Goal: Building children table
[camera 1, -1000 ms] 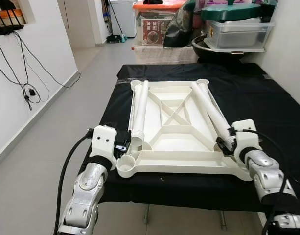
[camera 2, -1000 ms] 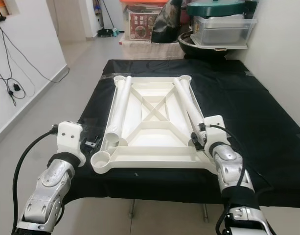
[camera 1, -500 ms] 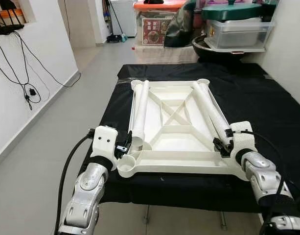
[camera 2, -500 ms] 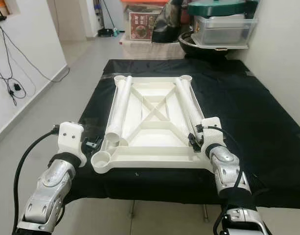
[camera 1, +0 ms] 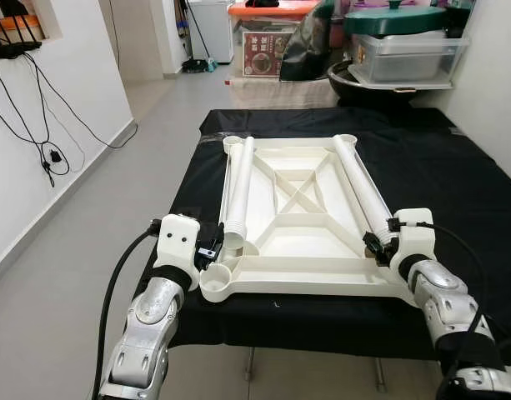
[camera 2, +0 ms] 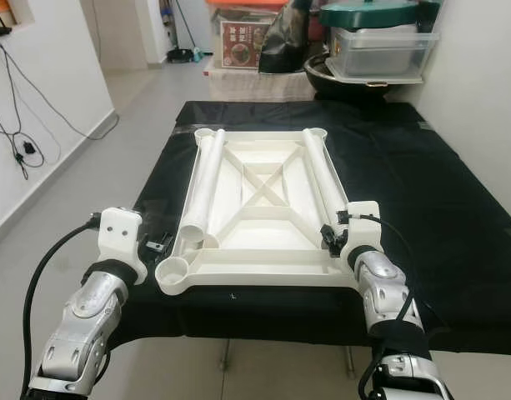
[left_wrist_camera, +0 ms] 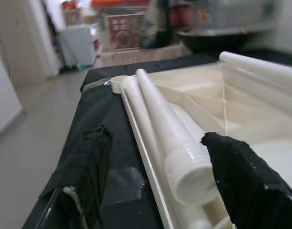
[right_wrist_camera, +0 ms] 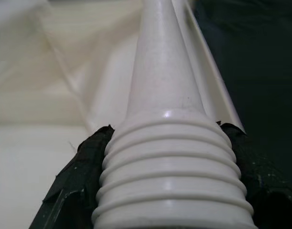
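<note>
A white plastic table top (camera 1: 298, 268) lies upside down on the black-covered table (camera 1: 455, 179). Four white legs rest on it, two along each side. One left leg (camera 1: 238, 187) runs along the left rim, and its threaded end (left_wrist_camera: 186, 167) sits between the spread fingers (left_wrist_camera: 88, 167) of my left gripper (camera 1: 212, 247), which is open and apart from it. An empty corner socket (camera 1: 215, 282) lies just in front of that gripper. One right leg (camera 1: 359, 183) lies along the right rim. My right gripper (camera 1: 377, 246) is shut on its threaded end (right_wrist_camera: 169, 157), with a black finger (right_wrist_camera: 74, 186) on each side.
Beyond the table's far edge stand storage boxes (camera 1: 405, 54), a dark bowl and a carton (camera 1: 263, 52). Grey floor (camera 1: 80, 250) runs along the left side, beside a white wall with hanging cables (camera 1: 47, 146). Black cloth lies bare to the right of the table top.
My right gripper has shifted a little with one right leg's threaded end, and that leg now lies straighter along the right rim. The left arm and left legs have not moved.
</note>
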`<state>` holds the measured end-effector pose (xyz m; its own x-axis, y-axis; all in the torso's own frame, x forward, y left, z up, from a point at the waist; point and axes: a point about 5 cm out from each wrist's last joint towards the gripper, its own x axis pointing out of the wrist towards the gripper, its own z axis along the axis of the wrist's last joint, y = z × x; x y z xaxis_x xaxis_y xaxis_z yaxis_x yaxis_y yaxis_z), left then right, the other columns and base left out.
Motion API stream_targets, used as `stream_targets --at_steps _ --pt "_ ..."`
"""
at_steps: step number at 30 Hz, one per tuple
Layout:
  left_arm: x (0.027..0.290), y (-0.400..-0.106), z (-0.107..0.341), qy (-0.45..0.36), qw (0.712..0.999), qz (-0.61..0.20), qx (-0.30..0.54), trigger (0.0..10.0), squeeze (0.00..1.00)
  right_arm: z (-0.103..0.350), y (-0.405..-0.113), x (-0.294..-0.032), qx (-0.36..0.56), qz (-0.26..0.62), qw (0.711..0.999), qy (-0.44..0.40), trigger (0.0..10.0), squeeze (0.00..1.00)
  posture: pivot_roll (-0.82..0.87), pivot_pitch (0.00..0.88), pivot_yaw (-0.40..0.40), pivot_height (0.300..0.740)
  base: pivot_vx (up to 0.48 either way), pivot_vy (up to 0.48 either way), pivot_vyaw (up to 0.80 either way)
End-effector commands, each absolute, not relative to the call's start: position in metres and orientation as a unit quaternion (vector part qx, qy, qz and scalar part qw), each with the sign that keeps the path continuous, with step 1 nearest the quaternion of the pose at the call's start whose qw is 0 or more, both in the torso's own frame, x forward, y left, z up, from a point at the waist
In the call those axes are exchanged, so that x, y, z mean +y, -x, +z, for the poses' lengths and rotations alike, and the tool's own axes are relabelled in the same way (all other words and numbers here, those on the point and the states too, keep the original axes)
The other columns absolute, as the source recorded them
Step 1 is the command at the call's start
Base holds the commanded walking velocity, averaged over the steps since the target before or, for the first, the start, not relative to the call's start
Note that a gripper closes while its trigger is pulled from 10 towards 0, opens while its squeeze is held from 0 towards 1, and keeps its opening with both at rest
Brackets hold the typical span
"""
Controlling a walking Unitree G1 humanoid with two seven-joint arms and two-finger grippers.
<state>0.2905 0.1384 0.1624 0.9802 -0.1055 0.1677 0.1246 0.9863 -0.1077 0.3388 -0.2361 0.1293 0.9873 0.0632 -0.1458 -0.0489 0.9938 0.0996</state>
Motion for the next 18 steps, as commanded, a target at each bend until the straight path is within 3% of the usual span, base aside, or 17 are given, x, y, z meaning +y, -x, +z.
stream_targets --at_steps 1,7,9,12,14,15,18 --pt "0.148 -0.292 0.174 0.132 0.985 -0.044 -0.100 10.0 0.00 0.158 -0.340 -0.222 -0.014 0.097 0.991 -0.087 0.0 0.00 -0.02 0.000 -0.018 0.740 0.000 0.000 0.00" --pt "0.155 -0.292 0.183 0.185 0.974 -0.038 -0.124 10.0 0.00 0.168 -0.335 -0.209 -0.046 0.167 0.979 -0.108 0.0 0.00 -0.02 0.000 -0.021 0.740 0.000 0.000 0.00" --pt "0.156 -0.288 0.196 0.288 0.943 -0.060 -0.156 10.0 0.00 0.169 -0.323 -0.192 -0.060 0.261 0.954 -0.133 0.0 0.00 -0.01 0.000 -0.028 0.740 0.000 0.000 0.00" --pt "0.156 -0.287 0.201 0.329 0.926 -0.073 -0.167 10.0 0.00 0.168 -0.318 -0.187 -0.062 0.293 0.944 -0.142 0.0 0.00 -0.01 0.000 -0.028 0.740 0.000 0.000 0.00" --pt "0.155 -0.283 0.207 0.407 0.889 -0.111 -0.179 10.0 0.00 0.160 -0.307 -0.177 -0.047 0.358 0.921 -0.146 0.0 0.00 0.00 0.000 -0.029 0.740 0.000 0.000 0.00" --pt "0.155 -0.283 0.207 0.407 0.889 -0.111 -0.179 10.0 0.00 0.160 -0.307 -0.177 -0.047 0.358 0.921 -0.146 0.0 0.00 0.00 0.000 -0.029 0.740 0.000 0.000 0.00" --pt "0.158 -0.279 0.212 0.477 0.846 -0.145 -0.189 10.0 0.00 0.152 -0.296 -0.173 -0.033 0.408 0.900 -0.151 0.0 0.00 0.00 0.000 -0.029 0.740 0.000 0.000 0.00"
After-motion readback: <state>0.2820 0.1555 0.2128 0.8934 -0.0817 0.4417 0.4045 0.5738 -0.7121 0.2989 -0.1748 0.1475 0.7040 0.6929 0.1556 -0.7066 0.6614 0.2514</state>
